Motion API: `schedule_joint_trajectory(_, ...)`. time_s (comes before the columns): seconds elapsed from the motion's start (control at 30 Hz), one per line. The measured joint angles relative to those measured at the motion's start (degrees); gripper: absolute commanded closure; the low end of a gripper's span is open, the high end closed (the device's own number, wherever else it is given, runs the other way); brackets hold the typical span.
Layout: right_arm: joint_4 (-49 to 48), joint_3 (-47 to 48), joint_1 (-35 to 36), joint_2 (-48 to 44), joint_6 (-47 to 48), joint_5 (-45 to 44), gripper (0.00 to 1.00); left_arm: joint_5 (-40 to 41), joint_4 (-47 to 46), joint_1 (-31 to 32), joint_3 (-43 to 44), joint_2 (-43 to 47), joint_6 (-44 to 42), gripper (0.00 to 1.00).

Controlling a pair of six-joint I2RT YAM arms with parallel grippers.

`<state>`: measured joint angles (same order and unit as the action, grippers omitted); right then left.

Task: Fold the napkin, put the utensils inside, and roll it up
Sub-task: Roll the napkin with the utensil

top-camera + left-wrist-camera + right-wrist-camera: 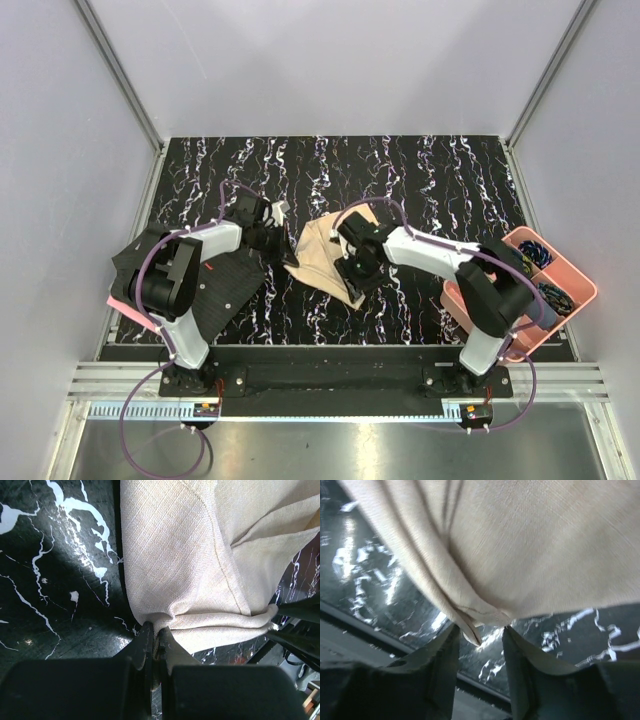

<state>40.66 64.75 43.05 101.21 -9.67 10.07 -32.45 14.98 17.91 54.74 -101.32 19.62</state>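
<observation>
Top external view: the beige napkin (318, 255) lies crumpled and partly folded at the middle of the black marbled tabletop (430, 180), between the two arms. At its left edge, the left end effector (283, 240) is clamped on a bunched fold of the cloth, fingers pressed together in the left wrist view. On the napkin's near right side, the right end effector (350, 275) has its fingers apart, with a stitched corner of the cloth hanging between them. A pink tray (452, 298) sits at the right; a black mat (225, 285) lies under the left arm.
</observation>
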Motion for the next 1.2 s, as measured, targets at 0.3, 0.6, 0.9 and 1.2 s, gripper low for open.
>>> schedule_joint_trajectory(0.3,0.87,11.91,4.26,-5.84,2.71,-0.85,0.31,0.79,1.73,-0.09,1.53,-0.85,-0.59,1.0)
schedule_joint_trajectory(0.6,-13.11,10.03,9.81,1.18,9.31,-4.39,0.32,0.72,2.08,-0.17,2.14,-1.73,-0.59,1.0)
schedule_joint_trajectory(0.9,-21.09,6.71,9.81,5.49,13.44,-4.57,0.32,0.55,2.05,-0.17,2.25,-1.92,-0.55,1.0)
schedule_joint_trajectory(1.2,-23.67,6.16,9.81,9.16,14.23,-7.43,0.42,0.52,1.66,-0.17,2.25,-1.92,-0.28,1.0)
